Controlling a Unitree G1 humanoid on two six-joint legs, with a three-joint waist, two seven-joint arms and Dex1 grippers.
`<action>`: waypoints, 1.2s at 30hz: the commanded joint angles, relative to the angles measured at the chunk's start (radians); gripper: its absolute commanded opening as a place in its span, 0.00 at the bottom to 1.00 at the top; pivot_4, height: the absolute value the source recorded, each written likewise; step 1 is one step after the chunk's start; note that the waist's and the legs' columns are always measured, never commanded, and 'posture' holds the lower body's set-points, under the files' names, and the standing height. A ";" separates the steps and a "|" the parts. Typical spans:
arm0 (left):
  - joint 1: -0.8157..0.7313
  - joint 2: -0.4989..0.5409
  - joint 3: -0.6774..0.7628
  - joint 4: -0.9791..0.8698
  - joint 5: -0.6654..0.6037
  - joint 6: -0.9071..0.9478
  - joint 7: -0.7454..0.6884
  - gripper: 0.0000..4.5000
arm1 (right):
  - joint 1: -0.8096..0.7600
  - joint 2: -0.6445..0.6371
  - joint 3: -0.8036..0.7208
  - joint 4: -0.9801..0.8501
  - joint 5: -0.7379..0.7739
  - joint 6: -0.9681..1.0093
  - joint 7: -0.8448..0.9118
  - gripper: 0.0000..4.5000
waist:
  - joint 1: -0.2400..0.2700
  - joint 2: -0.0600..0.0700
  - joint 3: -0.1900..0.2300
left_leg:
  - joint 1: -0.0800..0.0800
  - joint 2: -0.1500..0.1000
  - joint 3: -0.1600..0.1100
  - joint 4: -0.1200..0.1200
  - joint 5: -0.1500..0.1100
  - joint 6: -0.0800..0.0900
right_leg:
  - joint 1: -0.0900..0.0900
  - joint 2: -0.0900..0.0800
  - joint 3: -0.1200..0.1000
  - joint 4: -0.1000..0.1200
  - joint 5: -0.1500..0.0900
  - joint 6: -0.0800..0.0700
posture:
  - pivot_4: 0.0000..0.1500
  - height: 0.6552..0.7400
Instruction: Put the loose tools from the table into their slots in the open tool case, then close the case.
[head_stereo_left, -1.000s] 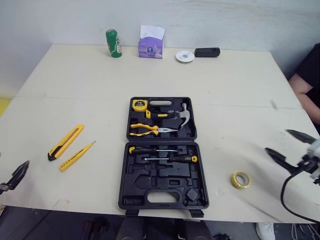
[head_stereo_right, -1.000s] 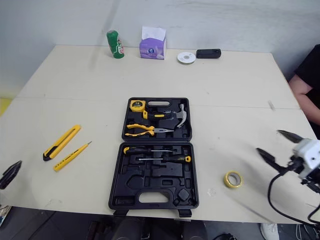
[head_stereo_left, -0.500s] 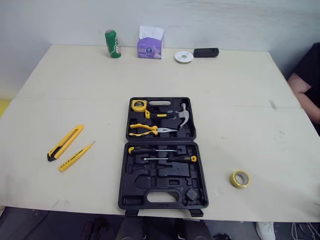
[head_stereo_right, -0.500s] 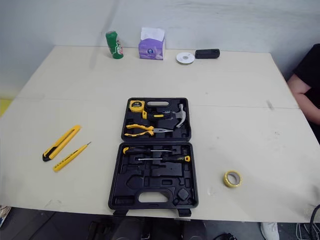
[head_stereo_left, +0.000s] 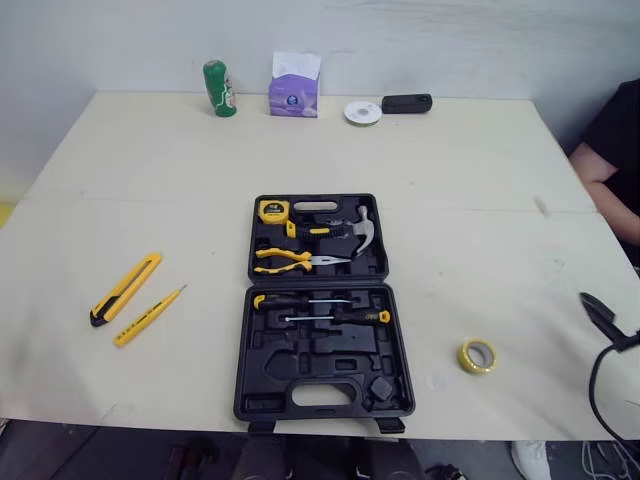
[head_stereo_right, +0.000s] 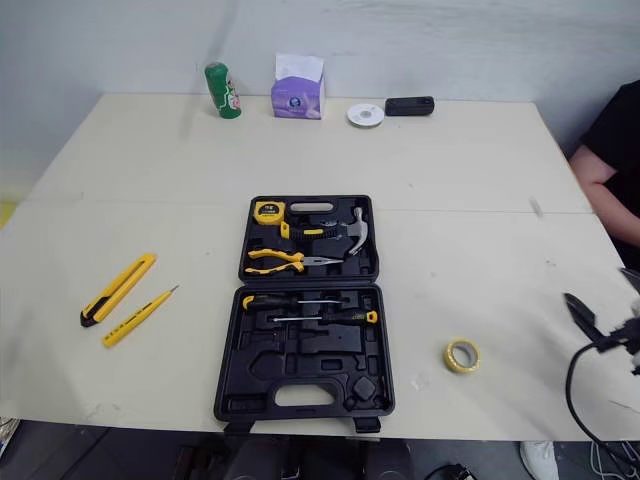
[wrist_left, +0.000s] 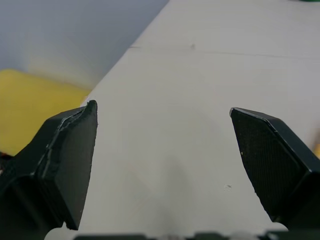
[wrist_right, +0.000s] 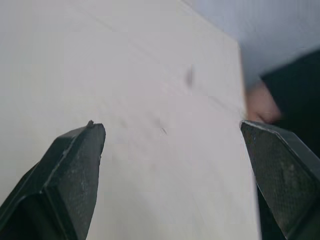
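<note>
Pickup step pending: left gripper (wrist_left: 162, 107) and right gripper (wrist_right: 172, 130) spread, empty. At frame centre the tool case (head_stereo_left: 243, 350) lies open; utility knife (head_stereo_left: 125, 288) and tester pen (head_stereo_left: 148, 316) mid-left, tape roll (head_stereo_left: 478, 355) lower right. Steer your right gripper onto it.

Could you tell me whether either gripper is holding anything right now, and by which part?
Nothing is held: the left gripper and right gripper are both open and empty.

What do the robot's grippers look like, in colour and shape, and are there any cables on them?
The left gripper has two black, wedge-shaped fingers that taper to a point; their inner faces are finely textured. The right gripper has the same kind of fingers. A black cable loops beneath it.
</note>
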 joint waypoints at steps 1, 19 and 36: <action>0.045 -0.005 -0.041 -0.140 -0.061 0.037 -0.102 1.00 | -0.046 0.013 0.101 -0.260 0.121 0.173 0.083 0.99 | 0.001 0.000 0.000 | 0.000 0.000 0.000 0.000 0.000 0.000 | 0.000 0.000 0.000 -0.001 0.000 0.000 | 1.00 1.00; 0.146 0.231 -0.152 -0.187 -0.151 0.199 -0.536 1.00 | -0.305 0.061 0.389 -0.685 0.232 0.532 0.268 0.99 | 0.001 0.001 0.003 | -0.003 -0.001 -0.002 0.001 0.000 0.002 | -0.001 -0.001 -0.001 -0.002 0.000 0.000 | 1.00 1.00; -0.115 0.334 -0.513 0.045 0.140 0.066 -0.661 1.00 | -0.293 0.140 0.490 -0.835 0.198 0.584 0.244 0.99 | -0.003 0.002 0.004 | -0.006 -0.001 -0.002 0.000 0.000 0.002 | -0.005 -0.001 -0.003 0.000 0.000 0.000 | 1.00 1.00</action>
